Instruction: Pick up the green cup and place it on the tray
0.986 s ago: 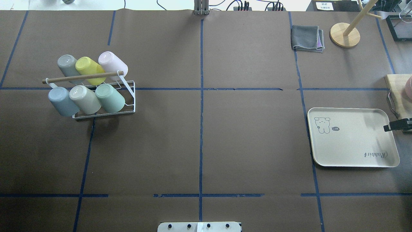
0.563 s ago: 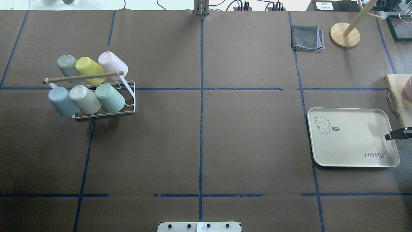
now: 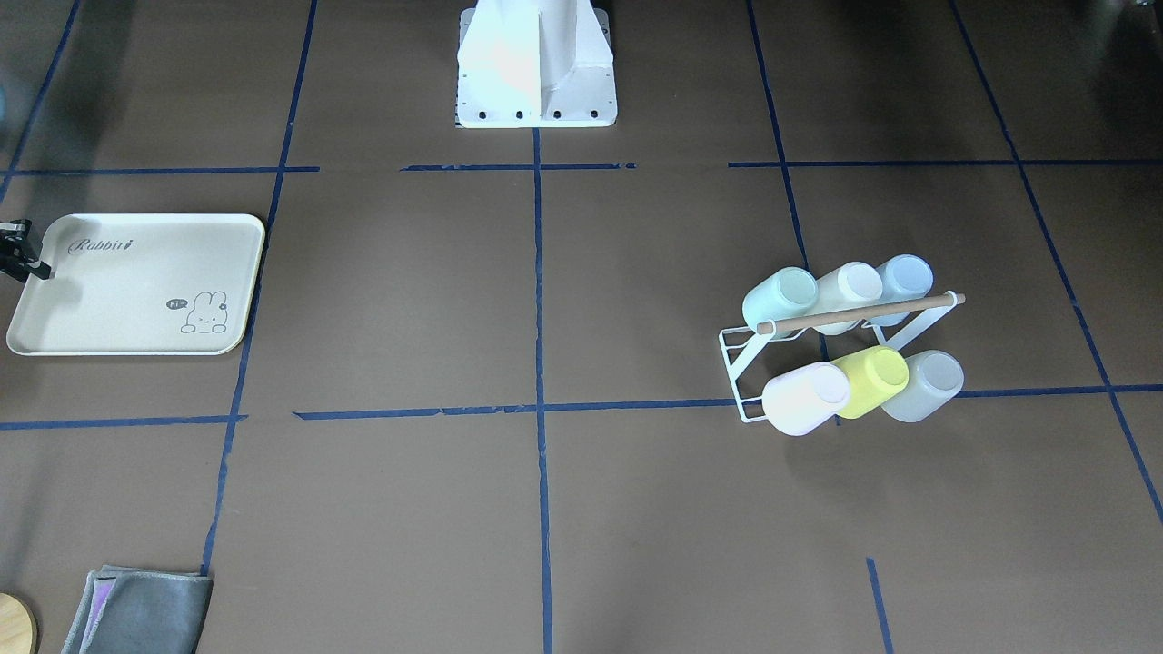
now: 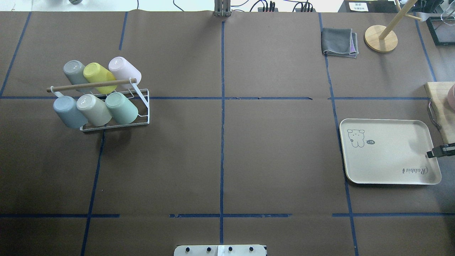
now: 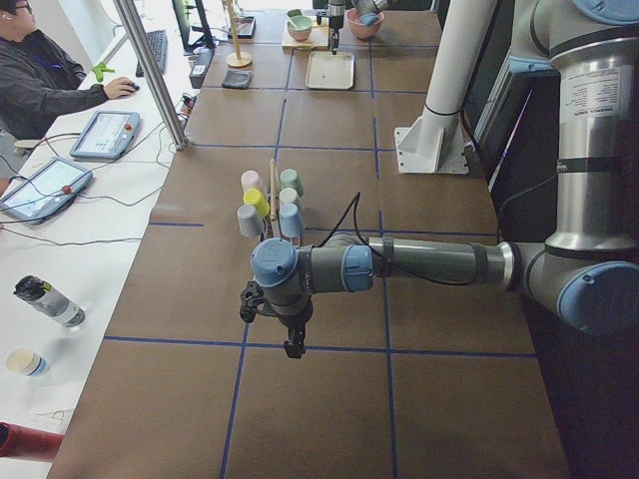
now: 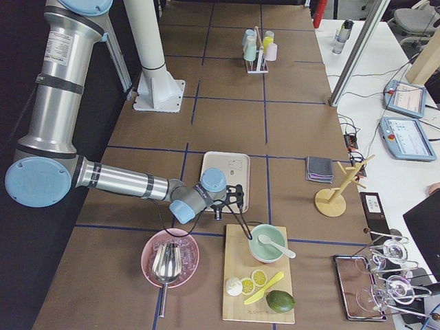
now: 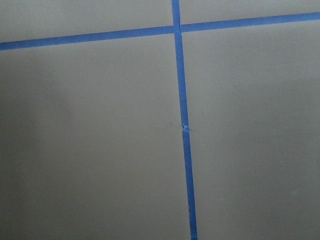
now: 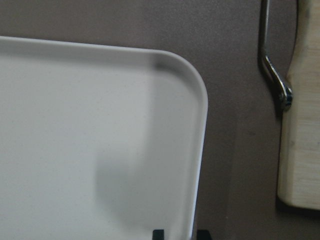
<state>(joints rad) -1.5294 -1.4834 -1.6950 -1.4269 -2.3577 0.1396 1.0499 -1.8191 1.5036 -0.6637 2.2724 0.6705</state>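
Observation:
The pale mint-green cup (image 4: 122,107) lies tilted in the front row of a white wire rack (image 4: 143,103) at the table's left; it also shows in the front-facing view (image 3: 780,300). The cream Rabbit tray (image 4: 389,160) lies at the far right and is bare (image 3: 127,291). My right gripper (image 4: 429,154) is down at the tray's right rim (image 8: 197,165). Its two tips (image 8: 180,234) are closing, one on each side of the rim. My left gripper (image 5: 287,334) shows only in the exterior left view, well above bare table short of the rack; I cannot tell its state.
Five other cups share the rack, among them a yellow-green one (image 4: 99,77) and a pale blue one (image 4: 68,112). A wooden cutting board (image 4: 440,103) with a metal handle (image 8: 272,67) lies just right of the tray. A grey cloth (image 4: 339,42) and a wooden stand (image 4: 380,38) are at the back right.
My right gripper has slid along the tray's right rim toward the robot's side of the table and come down a little. The cups and tray have not moved.

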